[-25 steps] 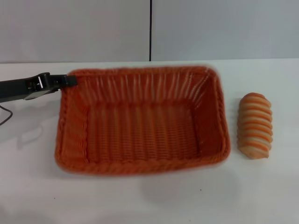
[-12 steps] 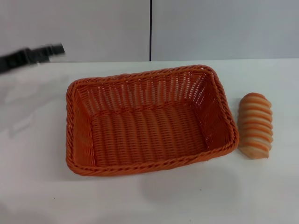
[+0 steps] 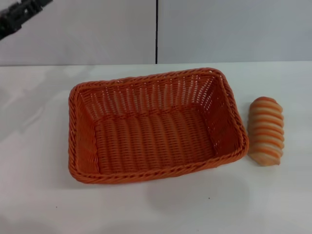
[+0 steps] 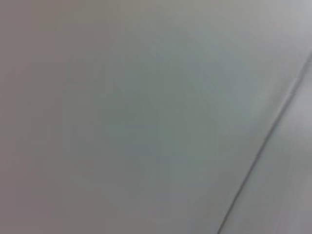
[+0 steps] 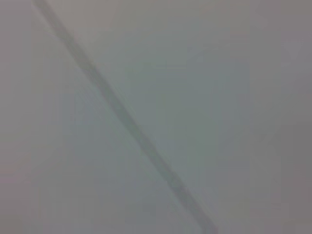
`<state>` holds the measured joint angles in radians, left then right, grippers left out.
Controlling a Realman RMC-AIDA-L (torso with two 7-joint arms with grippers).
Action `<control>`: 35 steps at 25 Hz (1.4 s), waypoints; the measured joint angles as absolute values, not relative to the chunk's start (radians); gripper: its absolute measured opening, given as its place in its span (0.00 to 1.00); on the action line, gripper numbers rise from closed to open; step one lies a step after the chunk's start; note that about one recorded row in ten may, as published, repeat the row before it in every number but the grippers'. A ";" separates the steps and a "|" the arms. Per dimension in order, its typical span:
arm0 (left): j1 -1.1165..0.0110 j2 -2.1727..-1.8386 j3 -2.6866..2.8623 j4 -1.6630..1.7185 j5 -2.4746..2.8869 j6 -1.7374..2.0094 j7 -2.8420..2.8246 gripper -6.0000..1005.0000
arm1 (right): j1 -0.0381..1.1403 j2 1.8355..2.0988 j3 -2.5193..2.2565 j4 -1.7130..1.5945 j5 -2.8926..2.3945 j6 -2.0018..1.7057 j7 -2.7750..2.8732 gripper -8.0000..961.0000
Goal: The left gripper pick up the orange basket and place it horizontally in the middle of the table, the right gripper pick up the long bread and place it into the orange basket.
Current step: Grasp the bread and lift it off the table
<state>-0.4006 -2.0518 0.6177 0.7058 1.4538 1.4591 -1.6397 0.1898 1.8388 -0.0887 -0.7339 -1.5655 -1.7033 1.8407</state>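
Note:
The orange basket (image 3: 156,124) lies lengthwise across the middle of the white table (image 3: 44,195), empty, slightly skewed with its right end farther back. Just to its right lies the long bread (image 3: 266,130), striped tan and cream, close beside the basket's right rim. My left gripper (image 3: 19,14) is raised in the top left corner, well clear of the basket, holding nothing; only a blurred black part shows. The right gripper is out of view. Both wrist views show only plain grey surface with a dark seam.
A grey wall with a dark vertical seam (image 3: 157,31) stands behind the table's far edge. White tabletop stretches in front of the basket and to its left.
The left gripper let go of the basket's back left corner, then rose up and to the left. The basket settled on the table and is now still.

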 joint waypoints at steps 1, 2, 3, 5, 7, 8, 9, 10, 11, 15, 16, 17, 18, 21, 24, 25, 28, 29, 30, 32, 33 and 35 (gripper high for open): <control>-0.401 -2.052 0.618 0.706 1.454 1.459 -1.640 0.76 | 0.201 1.817 -0.088 -0.783 -1.610 -1.754 1.892 0.83; -0.403 -2.056 0.618 0.689 1.401 1.493 -1.561 0.76 | 0.216 1.798 -0.087 -0.826 -1.658 -1.802 1.941 0.83; -0.404 -2.056 0.618 0.677 1.383 1.505 -1.534 0.76 | 0.239 1.776 -0.085 -0.870 -1.712 -1.857 1.996 0.83; -0.407 -2.056 0.618 0.647 1.338 1.531 -1.477 0.76 | 0.284 1.745 -0.081 -0.911 -1.785 -1.943 2.073 0.83; -0.408 -2.056 0.618 0.621 1.301 1.557 -1.429 0.75 | 0.349 1.708 -0.081 -0.932 -1.864 -2.035 2.149 0.82; -0.408 -2.057 0.619 0.608 1.285 1.571 -1.399 0.75 | 0.383 1.693 -0.085 -0.938 -1.911 -2.070 2.178 0.82; -0.408 -2.057 0.621 0.595 1.270 1.587 -1.370 0.75 | 0.410 1.683 -0.093 -0.941 -1.957 -2.093 2.193 0.82; -0.408 -2.058 0.622 0.584 1.259 1.601 -1.341 0.75 | 0.439 1.673 -0.107 -0.944 -2.015 -2.108 2.201 0.82; -0.408 -2.058 0.623 0.577 1.254 1.609 -1.328 0.75 | 0.463 1.667 -0.125 -0.945 -2.075 -2.117 2.203 0.82; -0.407 -2.058 0.625 0.562 1.249 1.628 -1.304 0.75 | 0.525 1.657 -0.244 -0.912 -2.217 -2.073 2.149 0.81; -0.407 -2.059 0.625 0.561 1.249 1.631 -1.302 0.75 | 0.530 1.657 -0.273 -0.903 -2.225 -2.052 2.137 0.81; -0.406 -2.059 0.625 0.560 1.248 1.635 -1.298 0.75 | 0.533 1.659 -0.303 -0.895 -2.228 -2.034 2.124 0.81; -0.406 -2.059 0.625 0.560 1.248 1.635 -1.298 0.75 | 0.536 1.662 -0.334 -0.883 -2.229 -2.009 2.106 0.81; -0.402 -2.063 0.626 0.554 1.247 1.657 -1.287 0.75 | 0.543 1.667 -0.377 -0.829 -2.231 -1.950 2.054 0.80; -0.401 -2.063 0.626 0.541 1.247 1.666 -1.285 0.75 | 0.548 1.670 -0.411 -0.754 -2.235 -1.855 1.998 0.80; -0.401 -2.063 0.626 0.532 1.247 1.672 -1.279 0.75 | 0.547 1.673 -0.421 -0.734 -2.235 -1.820 1.981 0.80; -0.401 -2.063 0.627 0.529 1.246 1.674 -1.271 0.75 | 0.549 1.688 -0.439 -0.670 -2.236 -1.723 1.927 0.79; -0.403 -2.064 0.627 0.524 1.246 1.674 -1.270 0.75 | 0.551 1.693 -0.440 -0.656 -2.236 -1.703 1.913 0.79; -0.405 -2.064 0.627 0.516 1.246 1.675 -1.268 0.75 | 0.554 1.701 -0.441 -0.643 -2.236 -1.684 1.899 0.79; -0.408 -2.064 0.627 0.508 1.246 1.675 -1.264 0.75 | 0.559 1.719 -0.450 -0.634 -2.237 -1.644 1.880 0.79; -0.408 -2.064 0.627 0.508 1.246 1.675 -1.264 0.75 | 0.562 1.729 -0.457 -0.633 -2.237 -1.630 1.872 0.79; -0.409 -2.064 0.628 0.505 1.246 1.676 -1.260 0.75 | 0.567 1.744 -0.477 -0.631 -2.238 -1.608 1.855 0.78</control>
<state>-0.4088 -2.0645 0.6276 0.5048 1.2455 1.6765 -1.2604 0.5674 1.7440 -0.4770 -0.6314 -2.2375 -1.6077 1.8546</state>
